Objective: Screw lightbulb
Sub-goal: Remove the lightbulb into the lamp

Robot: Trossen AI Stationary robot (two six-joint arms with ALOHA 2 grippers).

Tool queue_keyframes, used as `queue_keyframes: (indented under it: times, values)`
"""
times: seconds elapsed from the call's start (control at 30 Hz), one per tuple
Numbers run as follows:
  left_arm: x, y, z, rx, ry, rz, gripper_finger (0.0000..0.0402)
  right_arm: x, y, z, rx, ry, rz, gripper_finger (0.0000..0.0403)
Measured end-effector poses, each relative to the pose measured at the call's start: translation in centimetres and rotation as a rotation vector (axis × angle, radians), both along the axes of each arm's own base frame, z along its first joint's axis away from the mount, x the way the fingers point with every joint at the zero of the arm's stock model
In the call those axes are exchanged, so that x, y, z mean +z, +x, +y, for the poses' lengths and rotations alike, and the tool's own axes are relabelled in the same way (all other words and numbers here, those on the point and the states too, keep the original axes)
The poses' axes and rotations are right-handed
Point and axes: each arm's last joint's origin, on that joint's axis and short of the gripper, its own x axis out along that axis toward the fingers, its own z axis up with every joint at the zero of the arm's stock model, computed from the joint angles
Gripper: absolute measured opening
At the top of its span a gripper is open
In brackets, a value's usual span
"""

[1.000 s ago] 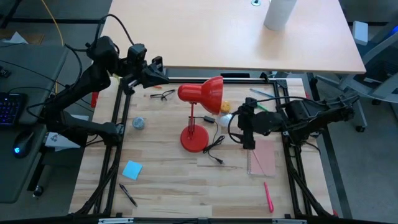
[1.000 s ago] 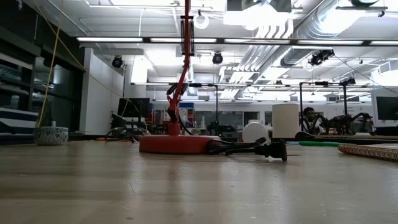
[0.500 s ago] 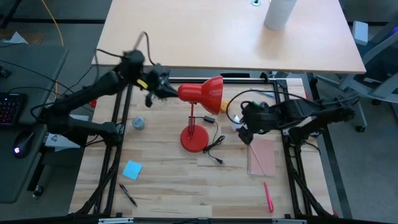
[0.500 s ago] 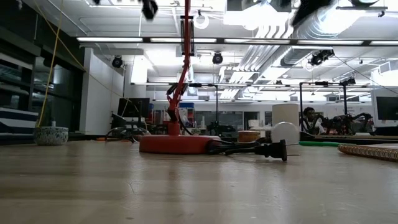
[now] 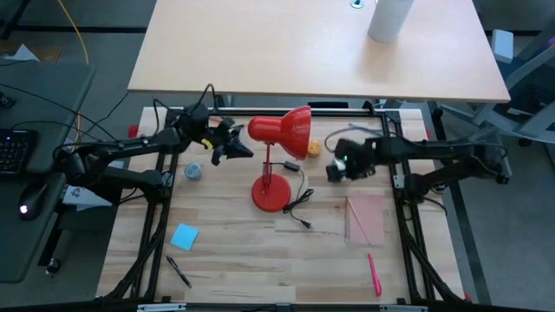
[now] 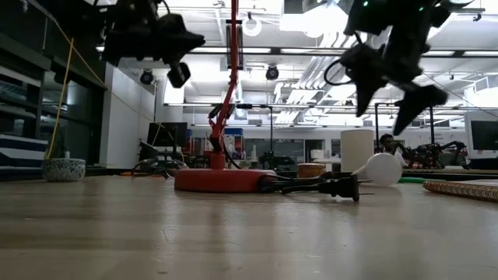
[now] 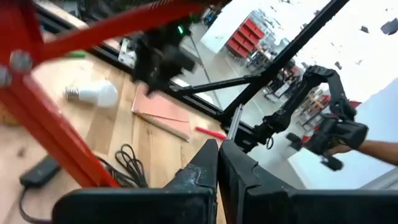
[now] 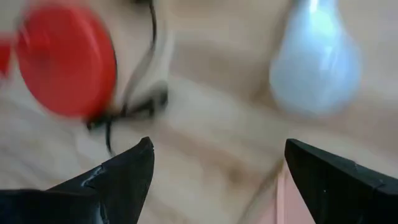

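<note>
High view: the red lamp (image 5: 279,147) stood mid-desk, its shade pointing toward the right arm. The left end effector (image 5: 232,146), pinched fully closed and holding nothing, hung just beside the back of the shade. The right end effector (image 5: 340,167) hovered above the desk (image 5: 234,251) near the shade's mouth; the lightbulb could not be picked out under it here.

Low view: the lightbulb (image 6: 383,169) lay on its side on the desk, just past the black plug (image 6: 336,187), with the right end effector (image 6: 393,99) above it, fingers spread wide and clear of it. The left end effector (image 6: 173,54) hung high beside the lamp's stem.

Left wrist view: the left arm's 2 fingers (image 7: 202,168) met tip to tip. Beyond the lamp's red stem the lightbulb (image 7: 92,93) lay on the wood next to a pink notebook (image 7: 163,112).

Right wrist view: the wide-set fingers (image 8: 121,171) framed bare wood, with the lightbulb (image 8: 316,68) ahead and apart from them, and the lamp's base (image 8: 65,68) off to one side.

Step in hand: by my reading, the approach to pick up the lightbulb; nothing was gripped yet.

Next move: it likely called for lowering the right end effector around the bulb's globe and closing gently, since the bulb looked free to roll.
</note>
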Motion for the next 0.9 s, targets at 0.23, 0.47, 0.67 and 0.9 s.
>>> queue_keyframes:
  times: [0.23, 0.47, 0.67, 0.9]
  values:
    - [-1.0, -0.3, -0.2, -0.004, -0.046, 0.024, 0.0, 2.4, -0.4, -4.7, -0.187, -0.248, -0.016, 0.035]
    - [-0.1, -0.2, -0.1, 0.01, 0.044, -0.077, 0.0, 4.0, -0.3, -6.6, -0.095, -0.391, -0.03, 0.035]
    - [-0.2, -0.1, 0.4, 0.084, 0.074, -0.077, 0.0, 1.6, -1.6, -9.2, -0.039, -0.265, 0.147, 0.035]
    - [0.0, -0.3, 1.0, 0.208, 0.071, -0.079, 0.0, -2.0, -1.7, -12.8, 0.245, -0.162, 0.204, 0.035]
